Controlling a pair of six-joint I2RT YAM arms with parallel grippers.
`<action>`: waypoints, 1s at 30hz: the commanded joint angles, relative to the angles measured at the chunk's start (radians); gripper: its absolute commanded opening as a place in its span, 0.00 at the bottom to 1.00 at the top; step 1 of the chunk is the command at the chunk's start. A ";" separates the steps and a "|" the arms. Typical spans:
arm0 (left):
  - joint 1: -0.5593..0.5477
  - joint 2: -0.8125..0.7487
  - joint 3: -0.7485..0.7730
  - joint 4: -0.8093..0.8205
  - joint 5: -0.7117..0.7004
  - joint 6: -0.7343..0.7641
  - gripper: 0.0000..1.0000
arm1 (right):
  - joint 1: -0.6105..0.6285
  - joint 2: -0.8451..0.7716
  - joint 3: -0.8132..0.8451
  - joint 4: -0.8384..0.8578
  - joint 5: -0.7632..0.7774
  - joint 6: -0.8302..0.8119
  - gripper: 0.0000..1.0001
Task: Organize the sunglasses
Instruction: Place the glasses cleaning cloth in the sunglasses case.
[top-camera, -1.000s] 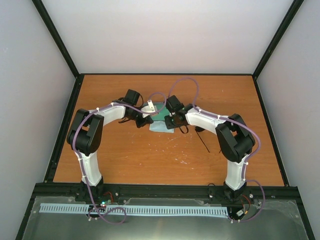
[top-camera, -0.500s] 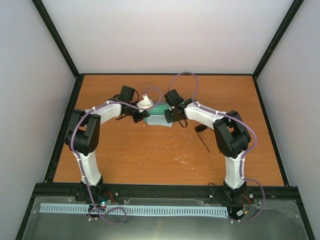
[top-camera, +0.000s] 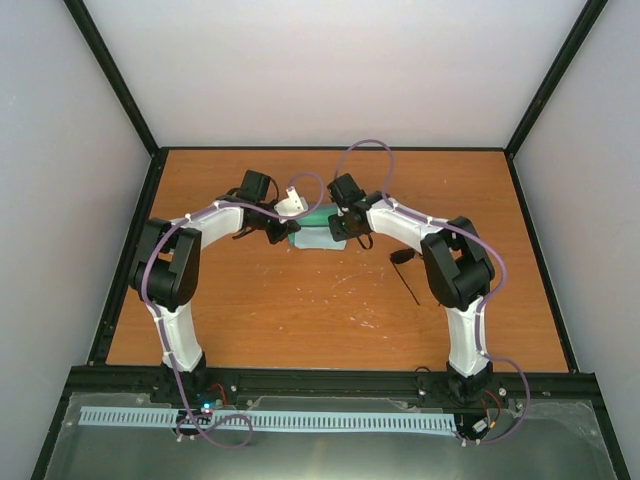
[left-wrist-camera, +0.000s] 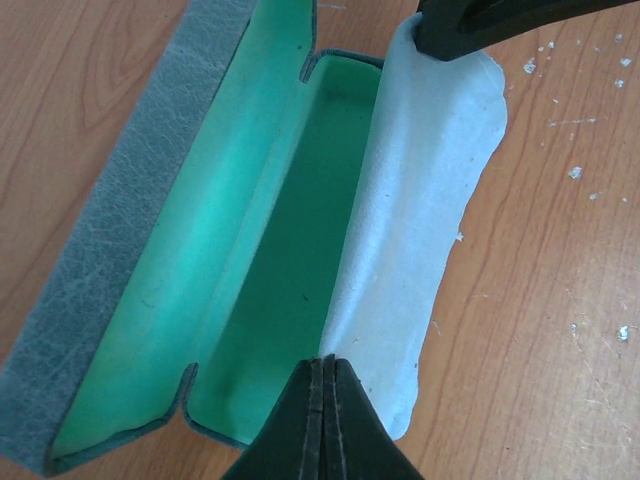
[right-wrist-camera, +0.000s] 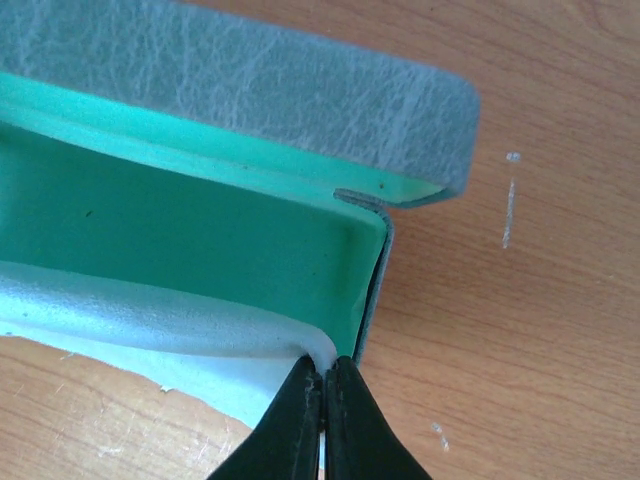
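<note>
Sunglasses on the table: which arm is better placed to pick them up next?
Probably the right. The sunglasses lie beside the right arm, well away from the left gripper. Both it and the right gripper are shut on the cloth at the open case, so either must let go first.

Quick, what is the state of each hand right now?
Left hand: closed, pinching one end of the pale blue cloth.
Right hand: closed, pinching the other end of the cloth.

We've got the left gripper (top-camera: 283, 233) and right gripper (top-camera: 337, 232) meeting at the case (top-camera: 318, 216), cloth (top-camera: 312, 239) between them, sunglasses (top-camera: 402, 258) lying apart, rightward.
</note>
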 joint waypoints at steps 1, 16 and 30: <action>0.007 0.019 0.039 0.017 -0.002 -0.007 0.01 | -0.009 0.026 0.041 -0.012 0.005 -0.014 0.03; 0.029 0.056 0.069 0.017 -0.009 -0.002 0.01 | -0.018 0.092 0.129 -0.030 -0.021 -0.031 0.03; 0.031 0.068 0.059 0.034 -0.024 0.004 0.01 | -0.020 0.121 0.145 -0.033 -0.028 -0.035 0.03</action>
